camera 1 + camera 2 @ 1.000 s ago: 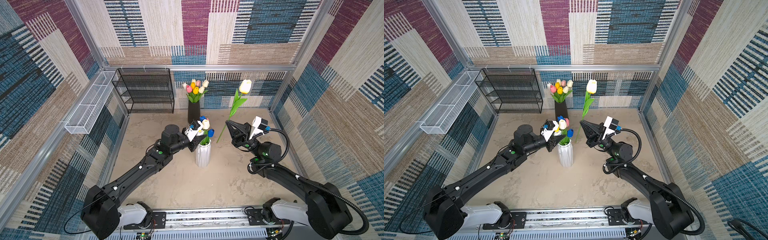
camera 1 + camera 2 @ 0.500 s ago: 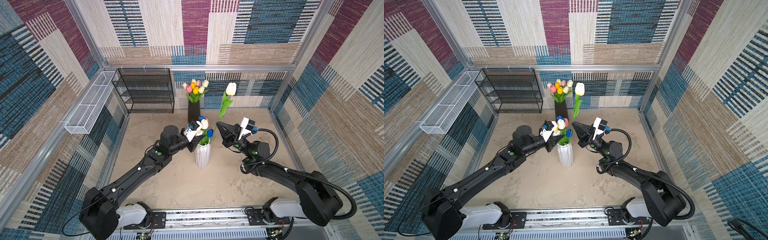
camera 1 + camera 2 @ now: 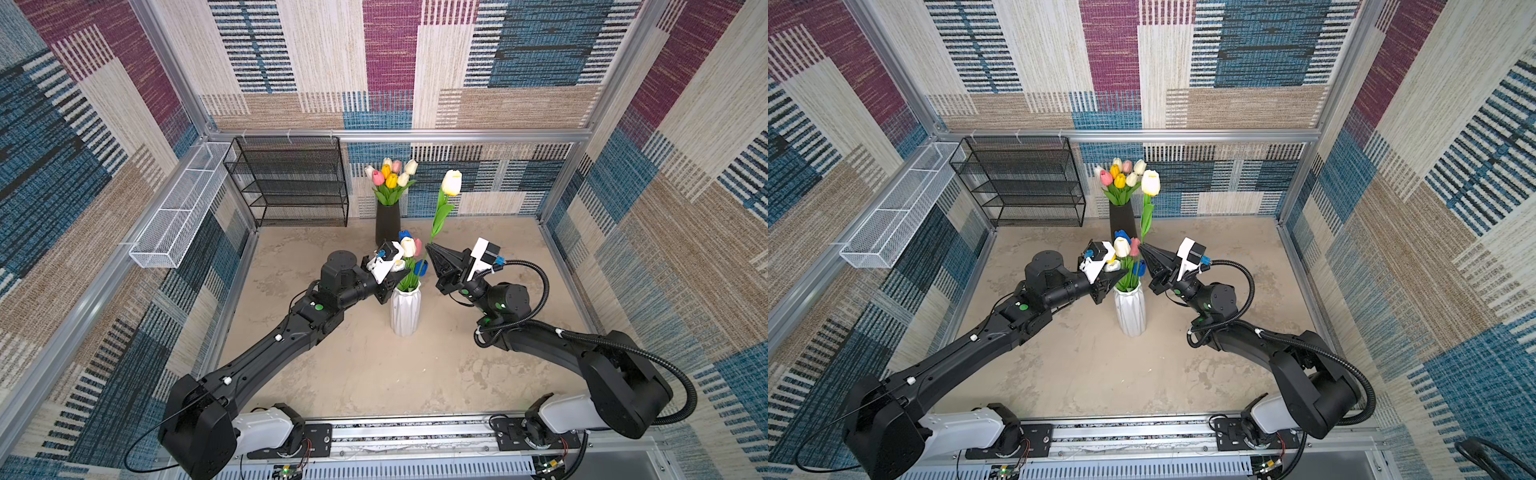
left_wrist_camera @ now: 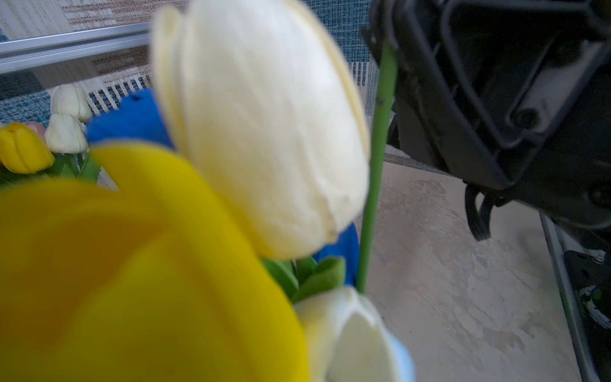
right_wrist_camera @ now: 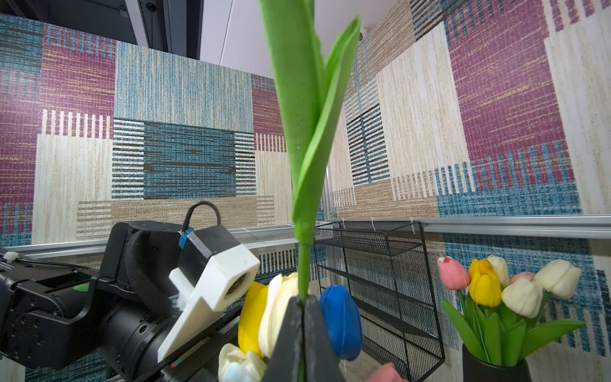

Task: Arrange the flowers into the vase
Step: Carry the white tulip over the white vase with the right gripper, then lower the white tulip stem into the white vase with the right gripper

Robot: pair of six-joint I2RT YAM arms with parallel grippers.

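A white ribbed vase [image 3: 405,309] [image 3: 1130,309] stands mid-table with several flowers [image 3: 409,249] in it, white, blue, pink and yellow. My right gripper [image 3: 428,248] [image 5: 302,301] is shut on the green stem [image 5: 303,264] of a cream tulip [image 3: 451,183] [image 3: 1150,183], which it holds upright just right of the vase's bunch. My left gripper [image 3: 401,272] [image 3: 1119,276] reaches into the stems above the vase's mouth. Its jaws are hidden by a yellow head [image 4: 132,264] and a white head [image 4: 264,132] in the left wrist view.
A black vase [image 3: 387,222] with several tulips [image 3: 390,176] stands at the back wall behind the white vase. A black wire shelf [image 3: 291,183] sits at the back left. A white wire basket [image 3: 178,208] hangs on the left wall. Metal rails edge the floor.
My right gripper has carried the cream tulip leftward, from well right of the white vase to right beside its bunch. The left arm has stayed put.
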